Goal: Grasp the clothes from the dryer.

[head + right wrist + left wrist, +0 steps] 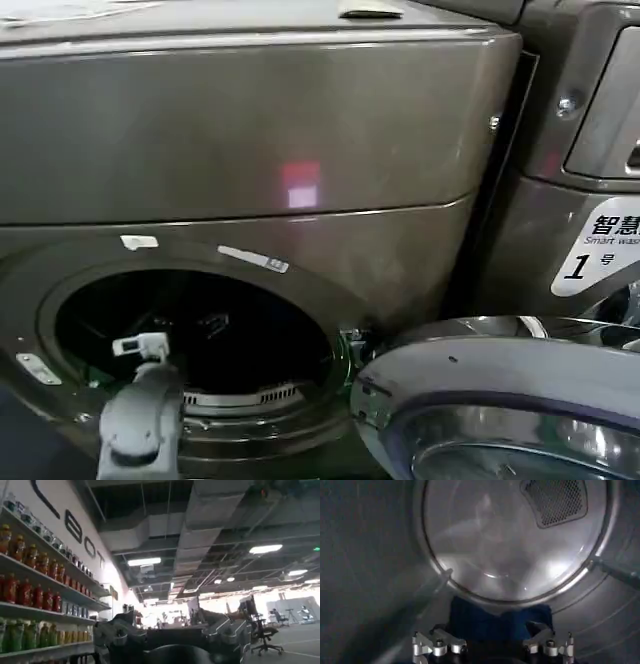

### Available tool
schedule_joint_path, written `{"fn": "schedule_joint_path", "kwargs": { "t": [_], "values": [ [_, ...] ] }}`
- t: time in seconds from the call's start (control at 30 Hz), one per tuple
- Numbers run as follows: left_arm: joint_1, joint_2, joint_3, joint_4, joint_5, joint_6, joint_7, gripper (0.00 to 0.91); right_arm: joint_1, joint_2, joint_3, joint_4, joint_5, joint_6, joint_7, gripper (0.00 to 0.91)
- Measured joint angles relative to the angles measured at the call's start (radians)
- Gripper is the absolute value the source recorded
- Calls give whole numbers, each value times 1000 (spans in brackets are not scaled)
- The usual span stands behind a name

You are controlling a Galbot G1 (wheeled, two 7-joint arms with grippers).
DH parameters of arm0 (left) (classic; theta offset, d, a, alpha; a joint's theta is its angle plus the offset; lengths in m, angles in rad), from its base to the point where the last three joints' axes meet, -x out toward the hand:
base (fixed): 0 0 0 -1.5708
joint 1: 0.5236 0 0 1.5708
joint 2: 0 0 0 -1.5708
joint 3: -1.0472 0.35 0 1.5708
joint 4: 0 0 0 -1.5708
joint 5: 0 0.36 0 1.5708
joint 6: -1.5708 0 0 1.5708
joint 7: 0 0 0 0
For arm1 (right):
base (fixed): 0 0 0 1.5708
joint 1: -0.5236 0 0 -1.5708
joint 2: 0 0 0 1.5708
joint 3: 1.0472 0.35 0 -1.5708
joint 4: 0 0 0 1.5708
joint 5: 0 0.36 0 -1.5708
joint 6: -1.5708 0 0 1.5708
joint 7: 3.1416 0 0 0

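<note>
Clothes (500, 622), a dark blue bundle, are seen low in the left wrist view, on the drum floor of the dryer (250, 130). The left hand (492, 645) is held open before them, ungrasped. The right hand (175, 642) is raised toward the room; its state cannot be told.

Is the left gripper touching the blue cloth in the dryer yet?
Cannot tell. In the left wrist view the open left gripper overlaps the blue cloth; no contact or gap shows.
</note>
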Motion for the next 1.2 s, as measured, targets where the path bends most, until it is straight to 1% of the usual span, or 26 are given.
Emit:
{"fn": "schedule_joint_path", "kwargs": {
  "t": [0.2,0.37,0.63,0.73,0.8,0.9,1.2],
  "values": [
    [-86,-3,7,140,37,-68,20,907,12,0,-10,2,-5,0,0,907],
    [-149,-3,13,232,65,-104,31,907,12,-1,-14,2,-7,0,0,907],
    [-258,1,28,381,112,-124,51,907,11,-6,-17,10,-7,-2,0,907],
    [-291,3,25,419,157,-127,86,907,9,-7,-17,9,-7,-2,0,907],
    [-303,8,27,432,222,-137,137,907,9,-7,-19,9,-7,-2,0,907],
    [-324,14,31,437,367,-178,259,907,9,-7,-24,12,-7,-2,0,907],
    [-386,13,34,475,839,-394,661,907,0,-8,-27,9,-7,1,-1,907]
  ]
}}
